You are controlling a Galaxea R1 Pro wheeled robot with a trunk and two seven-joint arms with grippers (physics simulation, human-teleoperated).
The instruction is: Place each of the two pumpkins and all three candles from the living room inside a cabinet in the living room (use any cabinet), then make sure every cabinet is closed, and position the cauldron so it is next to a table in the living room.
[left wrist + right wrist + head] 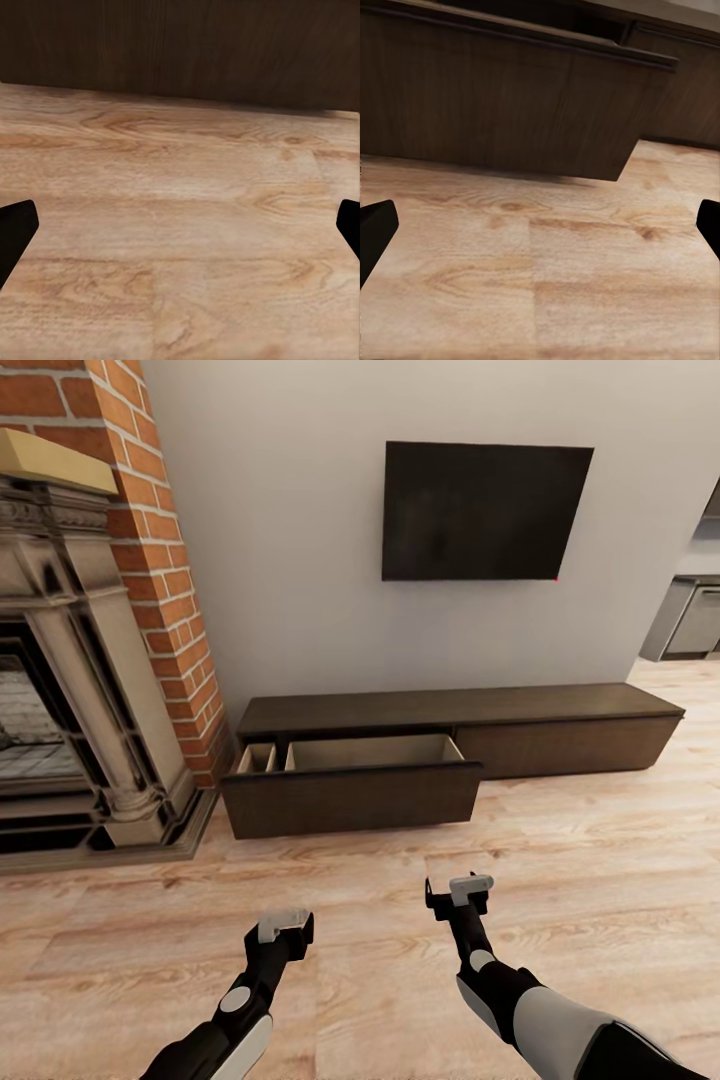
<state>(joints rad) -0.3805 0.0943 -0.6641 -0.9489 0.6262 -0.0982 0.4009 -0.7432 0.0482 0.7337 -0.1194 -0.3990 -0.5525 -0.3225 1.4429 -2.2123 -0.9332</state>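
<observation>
The long dark brown cabinet [560, 745] runs along the wall ahead. Its left drawer [350, 797] is pulled out, and the pale wood inside [370, 752] looks bare from here. A narrow side compartment [257, 758] sits at the drawer's left end. My left gripper [284, 923] and right gripper [460, 890] hover over the floor in front of the drawer. Both are open and hold nothing. The wrist views show the dark drawer front [180, 45] [495, 97] close ahead. The pumpkins, candles, cauldron and table are out of view.
A stone fireplace [60, 690] with a brick surround [170, 560] stands at the left, right beside the open drawer. A black TV [480, 510] hangs above the cabinet. Grey kitchen units [690, 620] show at the far right. Wooden floor [600, 860] stretches to the right.
</observation>
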